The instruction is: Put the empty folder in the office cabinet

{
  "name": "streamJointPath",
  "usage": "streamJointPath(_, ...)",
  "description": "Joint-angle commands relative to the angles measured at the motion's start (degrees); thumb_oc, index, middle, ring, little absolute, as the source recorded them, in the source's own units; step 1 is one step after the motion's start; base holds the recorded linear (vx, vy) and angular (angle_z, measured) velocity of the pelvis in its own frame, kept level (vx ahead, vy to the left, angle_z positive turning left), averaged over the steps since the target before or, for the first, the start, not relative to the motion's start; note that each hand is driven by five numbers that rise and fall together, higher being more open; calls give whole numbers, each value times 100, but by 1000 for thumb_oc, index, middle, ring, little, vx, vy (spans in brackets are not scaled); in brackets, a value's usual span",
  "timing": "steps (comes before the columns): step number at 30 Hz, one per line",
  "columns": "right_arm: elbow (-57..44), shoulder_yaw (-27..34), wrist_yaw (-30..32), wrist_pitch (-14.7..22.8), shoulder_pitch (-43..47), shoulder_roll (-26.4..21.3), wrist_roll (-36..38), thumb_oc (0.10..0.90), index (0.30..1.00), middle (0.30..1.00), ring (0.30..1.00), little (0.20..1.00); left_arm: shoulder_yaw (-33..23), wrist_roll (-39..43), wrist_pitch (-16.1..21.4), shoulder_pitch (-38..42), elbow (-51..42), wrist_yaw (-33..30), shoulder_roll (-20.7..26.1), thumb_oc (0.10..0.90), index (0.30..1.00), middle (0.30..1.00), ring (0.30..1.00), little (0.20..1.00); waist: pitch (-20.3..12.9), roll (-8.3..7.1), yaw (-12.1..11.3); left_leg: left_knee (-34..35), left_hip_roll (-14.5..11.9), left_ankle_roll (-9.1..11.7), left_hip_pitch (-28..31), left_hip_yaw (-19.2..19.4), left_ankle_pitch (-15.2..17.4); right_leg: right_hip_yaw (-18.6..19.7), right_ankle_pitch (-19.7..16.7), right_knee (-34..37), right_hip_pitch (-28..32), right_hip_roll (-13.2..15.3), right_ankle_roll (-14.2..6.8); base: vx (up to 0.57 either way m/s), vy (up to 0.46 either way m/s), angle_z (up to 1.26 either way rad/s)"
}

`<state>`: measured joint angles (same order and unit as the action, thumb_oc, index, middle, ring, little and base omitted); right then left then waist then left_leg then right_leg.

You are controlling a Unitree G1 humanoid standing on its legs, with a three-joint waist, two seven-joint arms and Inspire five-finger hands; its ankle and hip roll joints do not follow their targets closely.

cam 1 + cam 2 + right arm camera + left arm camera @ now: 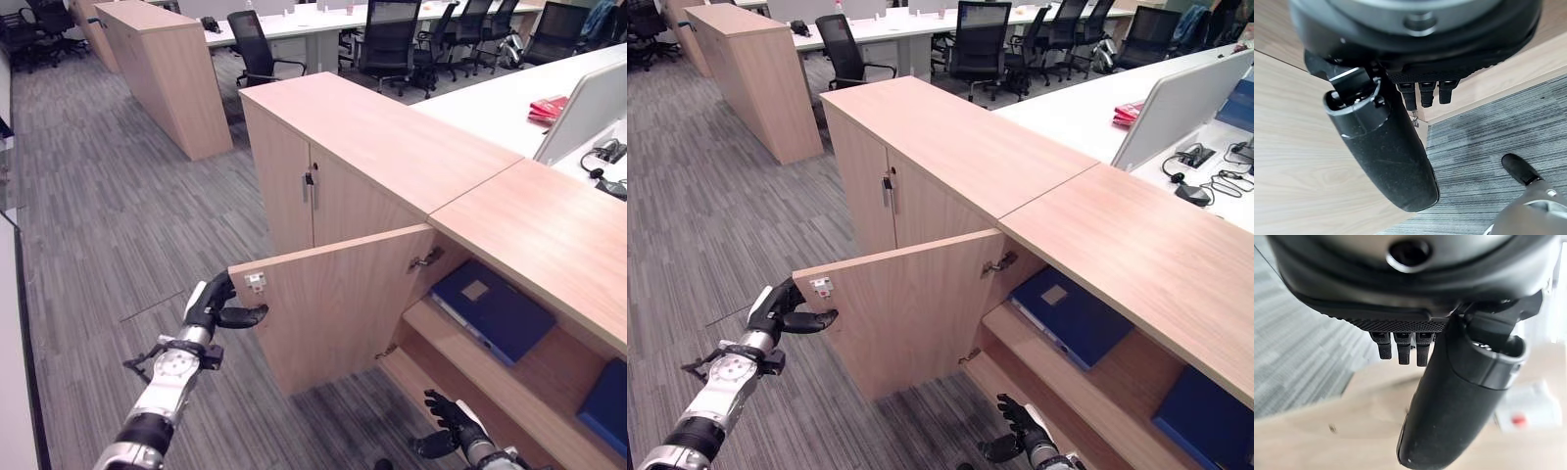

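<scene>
Left eye view: left hand (211, 305) at open cabinet door (333, 304) (white patch, unreadable).

You see two silver-grey arms with dark bands, each ending in a dark hand. The left hand (211, 305) has black fingers, a white patch on its back and a metallic wrist block. The right hand (449, 419) is black too, with a thick, glossy thumb.

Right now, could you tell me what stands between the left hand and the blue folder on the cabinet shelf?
The open cabinet door stands between the left hand at its outer edge and the blue folder; the left eye view shows it.
</scene>
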<state>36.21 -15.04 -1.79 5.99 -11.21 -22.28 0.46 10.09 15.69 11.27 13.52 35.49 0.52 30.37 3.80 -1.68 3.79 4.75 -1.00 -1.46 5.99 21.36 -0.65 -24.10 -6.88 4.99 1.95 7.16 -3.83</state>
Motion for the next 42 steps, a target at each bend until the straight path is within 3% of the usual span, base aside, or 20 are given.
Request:
streamJointPath(1, -225, -31, 61, 312, 448, -256, -5, 800, 900, 900, 900, 900, -27, 308, 535, 1265, 127, -89, 46, 800, 900, 900, 900, 900, -128, 69, 1, 25, -364, 492, 78, 1, 295, -198, 408, -168, 407, 317, -684, 0, 0, 0)
streamJointPath(6, -183, -13, 89, 275, 492, -207, -48, 800, 900, 900, 900, 900, 176, 409, 533, 1278, -191, 1, -255, 800, 900, 900, 900, 900, -105, 34, 16, 25, -351, 464, 59, 16, 300, -213, 390, -246, 367, 357, -703, -16, 22, -1)
streamJointPath(7, -112, 7, 108, 253, 536, -175, -58, 800, 900, 900, 900, 900, 304, 435, 536, 1228, -398, 98, -371, 800, 900, 900, 900, 900, -69, -2, 12, 25, -317, 406, -11, 97, 170, -316, 311, -312, 293, 410, -644, -11, 33, 2)
streamJointPath(8, -96, 18, 114, 243, 567, -167, -77, 800, 900, 900, 900, 900, 396, 405, 531, 1171, -530, 164, -427, 800, 900, 900, 900, 900, -82, 10, 11, 25, -325, 432, 29, 3, 300, -225, 391, -327, 327, 396, -709, -87, 30, 1)
streamJointPath(9, -98, 24, 115, 244, 567, -168, -77, 800, 900, 900, 900, 900, 396, 403, 527, 1167, -543, 162, -429, 800, 900, 900, 900, 900, -61, -8, 8, 25, -309, 394, -24, 93, 172, -312, 310, -350, 270, 431, -651, 0, 0, 0)
streamJointPath(11, -75, 57, 105, 228, 583, -135, -71, 800, 900, 900, 900, 900, 516, 349, 524, 1038, -819, 303, -491, 800, 900, 900, 900, 900, -63, 0, -3, 25, -301, 406, 26, 0, 310, -244, 388, -392, 301, 427, -723, -7, 56, 0)
streamJointPath(16, -95, 227, 132, 200, 600, -61, -88, 800, 900, 900, 900, 900, 751, 297, 466, 514, -1430, 654, -642, 800, 900, 900, 900, 900, 16, -42, -2, 25, -242, 316, -47, 137, 200, -331, 230, -541, 154, 585, -729, -21, 68, 2)
streamJointPath(18, -167, 315, 163, 206, 603, 6, -53, 800, 900, 900, 900, 900, 765, 353, 448, 315, -1692, 748, -634, 800, 900, 900, 900, 900, 92, -61, 2, 25, -229, 296, -96, 191, 199, -275, 86, -566, 19, 667, -795, -95, 5, -2)
streamJointPath(19, -170, 346, 216, 206, 721, 92, 8, 800, 900, 900, 900, 900, 732, 459, 425, 171, -1822, 805, -637, 800, 900, 900, 900, 900, 196, -59, 16, 25, -296, 308, -187, 371, 179, -250, -275, -580, -206, 823, -943, -118, -93, -14)
streamJointPath(20, -133, 376, 243, 216, 799, 133, 69, 800, 900, 900, 900, 900, 768, 501, 426, 84, -1855, 861, -582, 800, 900, 900, 900, 900, 190, -4, -3, 25, -417, 374, -256, 369, 273, -138, -345, -523, -215, 881, -1073, -189, -104, -39)
streamJointPath(21, -129, 374, 244, 221, 806, 132, 72, 800, 900, 900, 900, 900, 764, 506, 427, 83, -1861, 864, -578, 800, 900, 900, 900, 900, 200, -33, -8, 25, -400, 339, -315, 482, 139, -204, -431, -526, -276, 914, -1015, -175, -79, -59)
streamJointPath(22, -186, 418, 257, 218, 848, 200, 123, 800, 900, 900, 900, 900, 751, 508, 419, -79, -2000, 905, -482, 800, 900, 900, 900, 900, 233, 12, 46, 25, -501, 354, -447, 487, 63, 100, -426, -644, -413, 1079, -1016, -294, 9, -61)
streamJointPath(23, -204, 441, 313, 238, 983, 239, 172, 800, 900, 900, 900, 900, 659, 575, 400, -363, -2122, 1005, -348, 800, 900, 900, 900, 900, 246, 106, -62, 25, -593, 354, -484, 598, 95, 135, -43, -822, -222, 1101, -1027, -222, 18, -41)
streamJointPath(24, -197, 430, 316, 241, 987, 243, 173, 800, 900, 900, 900, 900, 646, 580, 393, -383, -2141, 1012, -338, 800, 900, 900, 900, 900, 248, 99, -71, 25, -593, 358, -470, 616, 100, 156, -26, -844, -231, 1104, -1027, -225, 45, -22)
streamJointPath(27, -133, 360, 373, 283, 1264, 266, 201, 800, 900, 900, 900, 900, 326, 839, 334, -1117, -2526, 1150, -161, 800, 900, 900, 900, 900, 185, 138, -474, -27, -698, 277, -573, 1299, -50, -807, 94, -1331, 163, 1475, -995, -219, 23, -80)
streamJointPath(29, -135, 321, 365, 294, 1312, 293, 200, 800, 900, 900, 900, 900, 251, 839, 309, -1322, -2649, 1174, -122, 800, 900, 900, 900, 900, 154, 112, -595, -40, -685, 246, -561, 1423, -57, -974, 38, -1379, 292, 1550, -1005, -151, -62, -95)
streamJointPath(30, -137, 275, 351, 292, 1378, 283, 205, 800, 900, 900, 900, 900, 152, 870, 284, -1661, -2883, 1230, -91, 800, 900, 900, 900, 900, 95, 60, -769, -72, -748, 252, -567, 1730, -172, -1168, -132, -1254, 508, 1580, -1049, -153, -138, -130)
streamJointPath(33, -105, 340, 418, 283, 1430, 252, 170, 800, 900, 900, 900, 900, 84, 899, 245, -2076, -3087, 1327, -96, 800, 900, 900, 900, 900, 56, 46, -840, -127, -939, 317, -473, 2075, -309, -1273, -129, -830, 677, 1533, -1070, -180, -225, -125)
streamJointPath(37, 22, 449, 456, 304, 1429, 137, 217, 800, 900, 900, 900, 900, 98, 751, 257, -2314, -3104, 1376, -115, 800, 900, 900, 900, 900, -21, 127, -749, -290, -1329, 573, -440, 2289, -593, -1009, 124, -142, 832, 1202, -1023, -88, -265, -89)
streamJointPath(42, 113, 545, 465, 321, 1301, -34, 293, 800, 900, 900, 900, 900, 76, 600, 283, -2411, -3011, 1333, -296, 800, 900, 900, 900, 900, -12, 383, -565, -341, -1950, 993, -289, 2486, -1085, -791, 576, -18, 777, 707, -799, -58, -291, -53)
